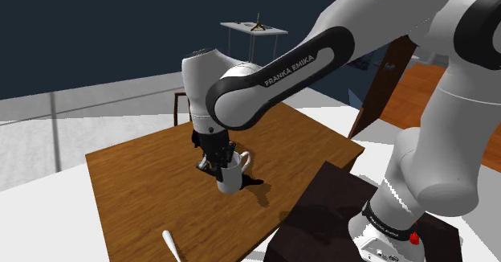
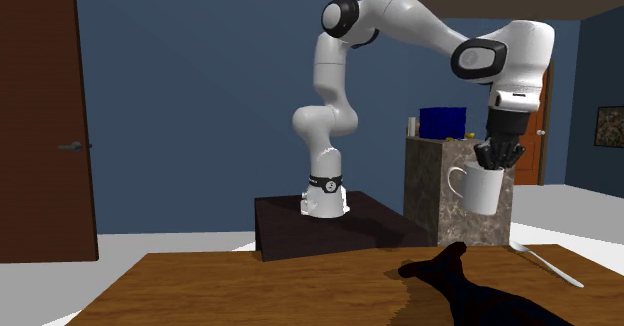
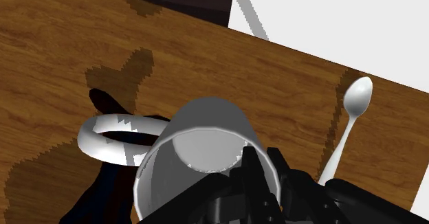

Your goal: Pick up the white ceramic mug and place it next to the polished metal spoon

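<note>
One white mug with a loop handle [image 2: 483, 188] hangs in the air, pinched at its rim on one side by the black two-finger tool [image 2: 497, 157]. It is near the slim pale spoon with an oval bowl [image 2: 545, 262] but higher than it and not yet beside it. The spoon lies flat on the brown wooden table [image 2: 250, 284], close to the table's edge.

Watch three risks. First, the pinch sits off-centre on a smooth, thin rim, so a quick swing towards the spoon could make the mug tilt or slip out. Second, the handle juts out on the side away from the spoon, and the mug's body faces the spoon. If you come down too close, the base may land on the spoon's stem or nudge it. Third, the spoon is light and near the edge, so any knock could send it off the table.

By count, you have one mug, one spoon, one table, and one white arm [image 2: 400, 14] carrying one tool with two fingers.
</note>
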Controlling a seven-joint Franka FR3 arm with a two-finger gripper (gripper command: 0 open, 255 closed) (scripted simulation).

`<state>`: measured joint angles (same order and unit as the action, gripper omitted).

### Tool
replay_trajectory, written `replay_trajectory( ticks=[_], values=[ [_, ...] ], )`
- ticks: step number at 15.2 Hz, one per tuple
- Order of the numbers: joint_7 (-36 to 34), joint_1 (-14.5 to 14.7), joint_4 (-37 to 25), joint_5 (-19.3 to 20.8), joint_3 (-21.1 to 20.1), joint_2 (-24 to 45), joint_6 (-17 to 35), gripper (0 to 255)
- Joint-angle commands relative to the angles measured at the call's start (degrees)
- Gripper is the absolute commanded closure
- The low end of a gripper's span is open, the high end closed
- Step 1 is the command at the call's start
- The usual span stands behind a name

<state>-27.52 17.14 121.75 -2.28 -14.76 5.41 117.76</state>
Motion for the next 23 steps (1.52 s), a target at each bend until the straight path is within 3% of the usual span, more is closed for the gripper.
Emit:
replay_trajectory(
  ticks=[1,23],
  values=[
    [-0.18,0.08,0.52,0.26,0.00,1.05,1.56,255],
    [-1.89,1.00,4.31,3.61,0.99,12.88,16.87,255]
  ],
)
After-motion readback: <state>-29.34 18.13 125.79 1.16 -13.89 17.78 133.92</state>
